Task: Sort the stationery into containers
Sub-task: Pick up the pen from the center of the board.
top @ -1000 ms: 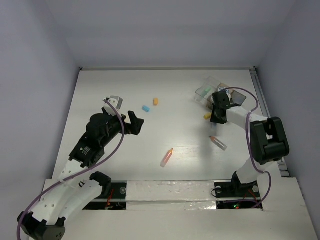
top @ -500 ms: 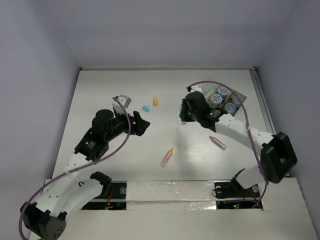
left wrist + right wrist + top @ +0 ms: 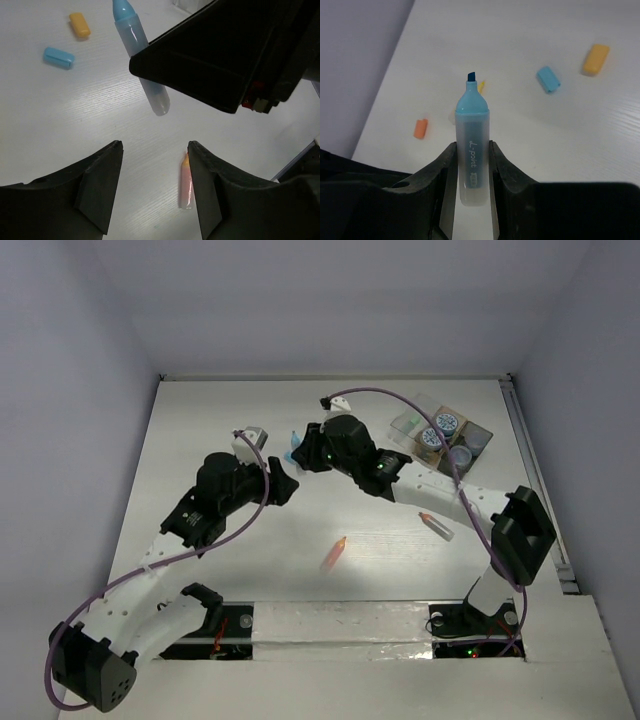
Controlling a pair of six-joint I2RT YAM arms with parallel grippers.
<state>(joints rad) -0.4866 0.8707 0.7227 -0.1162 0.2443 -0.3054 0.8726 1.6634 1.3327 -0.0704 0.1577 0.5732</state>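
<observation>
A blue highlighter (image 3: 471,125) is clamped between the fingers of the right gripper (image 3: 471,150), well to the left of the tray (image 3: 482,434). The left gripper (image 3: 155,147) is found still further left of the tray, its jaws partly apart with nothing between them. Jars (image 3: 446,423) are seen in the tray, and the box (image 3: 408,422) is just beside its left edge. A blue block (image 3: 548,79) and an orange block (image 3: 596,59) are lying on the table well left of the tray, and a pink stick (image 3: 334,553) lies nearer and left of it

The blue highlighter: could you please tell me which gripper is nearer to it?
Right. The right gripper grips the blue highlighter by its barrel; the left gripper is open close by on its near side, not touching.
</observation>
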